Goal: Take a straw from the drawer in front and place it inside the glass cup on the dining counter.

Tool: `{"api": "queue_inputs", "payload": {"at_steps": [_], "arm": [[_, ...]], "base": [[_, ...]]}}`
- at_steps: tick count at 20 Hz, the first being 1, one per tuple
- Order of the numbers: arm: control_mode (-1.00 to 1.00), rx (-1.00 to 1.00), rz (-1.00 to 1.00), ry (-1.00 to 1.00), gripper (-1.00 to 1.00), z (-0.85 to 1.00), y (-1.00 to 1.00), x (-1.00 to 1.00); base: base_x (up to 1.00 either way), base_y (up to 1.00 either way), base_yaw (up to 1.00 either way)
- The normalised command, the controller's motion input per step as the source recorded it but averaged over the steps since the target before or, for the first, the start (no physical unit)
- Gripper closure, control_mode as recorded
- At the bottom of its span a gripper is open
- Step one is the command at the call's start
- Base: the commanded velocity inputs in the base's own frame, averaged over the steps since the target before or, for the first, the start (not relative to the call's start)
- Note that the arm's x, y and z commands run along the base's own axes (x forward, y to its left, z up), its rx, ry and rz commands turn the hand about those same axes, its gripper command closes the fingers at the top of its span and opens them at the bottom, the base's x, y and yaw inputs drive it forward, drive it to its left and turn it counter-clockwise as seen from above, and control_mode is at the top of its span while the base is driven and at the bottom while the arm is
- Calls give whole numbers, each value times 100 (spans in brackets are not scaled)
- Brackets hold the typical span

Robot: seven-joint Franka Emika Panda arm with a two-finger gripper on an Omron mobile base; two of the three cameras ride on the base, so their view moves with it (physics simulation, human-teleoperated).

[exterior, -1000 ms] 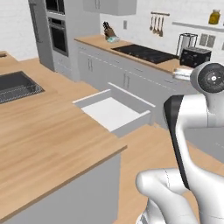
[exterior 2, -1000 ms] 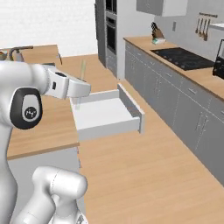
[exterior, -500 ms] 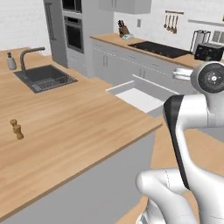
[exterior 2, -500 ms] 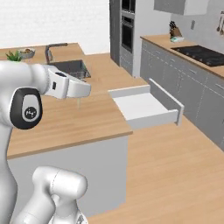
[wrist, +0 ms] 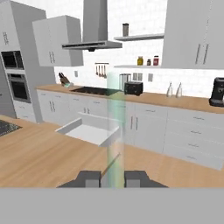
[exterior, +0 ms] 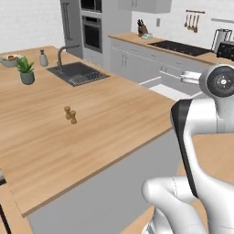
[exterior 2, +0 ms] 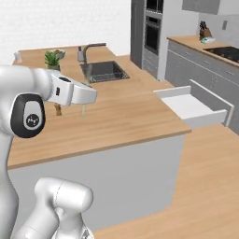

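Between the fingertips of the gripper [wrist: 113, 178] stood the straw [wrist: 113, 131], upright, pale green and translucent, the jaws closed on its lower end. Beyond it the drawer [wrist: 89, 131] hung pulled out, its inside pale. Alongside lay the dining counter [exterior 2: 116, 112], bearing sink [exterior: 77, 73] and potted plant [exterior: 26, 71].

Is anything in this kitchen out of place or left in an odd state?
Only the drawer stands out: it is pulled wide open into the walkway, its pale inside bare. The gripper holds the straw upright between its fingertips. Nothing looks spilled or broken on the dining counter.
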Motion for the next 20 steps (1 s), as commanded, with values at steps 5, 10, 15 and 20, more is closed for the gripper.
{"api": "queue_inputs", "payload": {"at_steps": [5, 10, 15, 20], "arm": [[100, 0, 0, 0, 100, 0, 0, 0], [100, 0, 0, 0, 100, 0, 0, 0], [100, 0, 0, 0, 100, 0, 0, 0], [100, 0, 0, 0, 100, 0, 0, 0]], "base": [[-67, 100, -2], [-61, 100, -2], [-50, 100, -5], [-47, 100, -5]]}}
